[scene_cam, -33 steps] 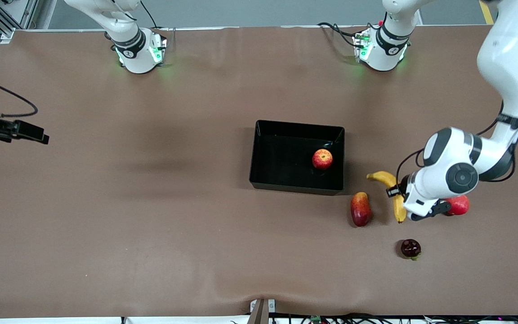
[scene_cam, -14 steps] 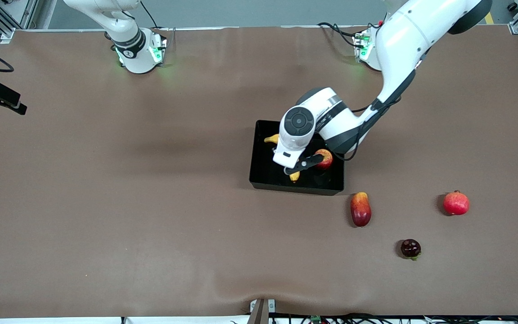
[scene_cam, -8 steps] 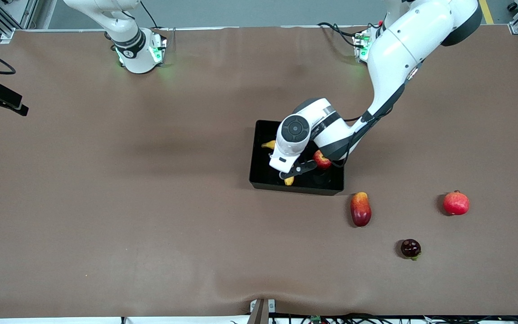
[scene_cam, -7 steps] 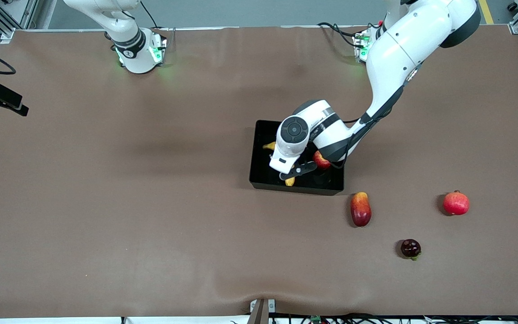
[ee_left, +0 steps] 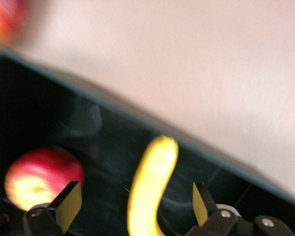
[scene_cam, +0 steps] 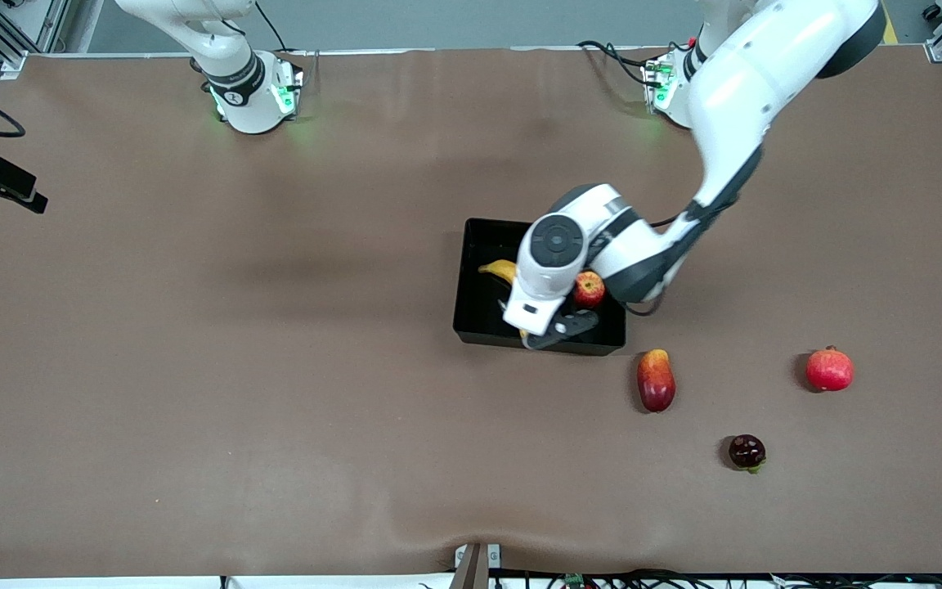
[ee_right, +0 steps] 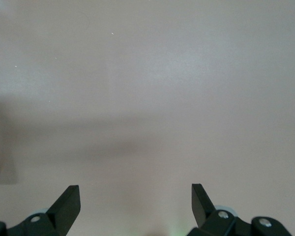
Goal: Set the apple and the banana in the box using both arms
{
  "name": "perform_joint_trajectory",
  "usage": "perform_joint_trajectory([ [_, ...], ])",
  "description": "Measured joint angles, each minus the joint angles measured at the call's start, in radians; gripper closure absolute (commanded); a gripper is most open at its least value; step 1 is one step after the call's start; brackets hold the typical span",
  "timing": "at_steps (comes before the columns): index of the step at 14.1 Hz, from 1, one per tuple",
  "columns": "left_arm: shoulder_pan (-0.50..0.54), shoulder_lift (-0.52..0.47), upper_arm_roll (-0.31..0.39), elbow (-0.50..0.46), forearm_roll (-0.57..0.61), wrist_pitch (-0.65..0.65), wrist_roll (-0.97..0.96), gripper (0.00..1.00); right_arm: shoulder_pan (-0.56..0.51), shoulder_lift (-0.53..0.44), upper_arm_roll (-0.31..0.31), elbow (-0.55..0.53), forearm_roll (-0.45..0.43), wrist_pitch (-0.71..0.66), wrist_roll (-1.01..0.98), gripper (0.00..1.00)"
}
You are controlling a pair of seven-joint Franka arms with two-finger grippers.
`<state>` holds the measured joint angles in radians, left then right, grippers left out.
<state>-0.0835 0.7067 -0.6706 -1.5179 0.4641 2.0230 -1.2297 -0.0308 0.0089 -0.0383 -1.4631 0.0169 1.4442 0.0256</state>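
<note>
Both fruits in the box [scene_cam: 479, 315]: banana [ee_left: 150, 189] beside apple [ee_left: 42, 174]. Left tool [ee_left: 132, 209] spread wide over the banana, holding nothing; lift straight up, clear of walls. Right tool [ee_right: 132, 206] spread too, waiting over bare desk [ee_right: 152, 88].

Table [scene_cam: 275, 368]: covered in a matte brown sheet. Well apart from the left end effector [scene_cam: 554, 333], nearer the front camera, I note a shallow ripple in the sheet [scene_cam: 405, 511] by the table's edge. A small metal bracket [scene_cam: 475, 563] sits at that edge, with cables [scene_cam: 602, 579] running along it. Along the table's edge farthest from the camera I see grey floor [scene_cam: 479, 23]. It carries a yellow line [scene_cam: 888, 20] at the left arm's end. Aluminium framing [scene_cam: 5, 24] stands at the right arm's end. Lighting even and soft; faint broad shadow [scene_cam: 291, 270] on the sheet.
</note>
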Motion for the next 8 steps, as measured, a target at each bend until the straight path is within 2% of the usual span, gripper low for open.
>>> perform_joint_trajectory([
  [4, 0.131, -0.169, -0.004, 0.053, -0.022, -0.144, 0.133, 0.0, 0.001, -0.003, 0.001, 0.004, -0.002, 0.003, 0.0, 0.0],
  [8, 0.305, -0.306, -0.006, 0.055, -0.073, -0.269, 0.428, 0.0, 0.002, -0.005, 0.001, 0.007, -0.002, 0.003, 0.0, 0.0],
])
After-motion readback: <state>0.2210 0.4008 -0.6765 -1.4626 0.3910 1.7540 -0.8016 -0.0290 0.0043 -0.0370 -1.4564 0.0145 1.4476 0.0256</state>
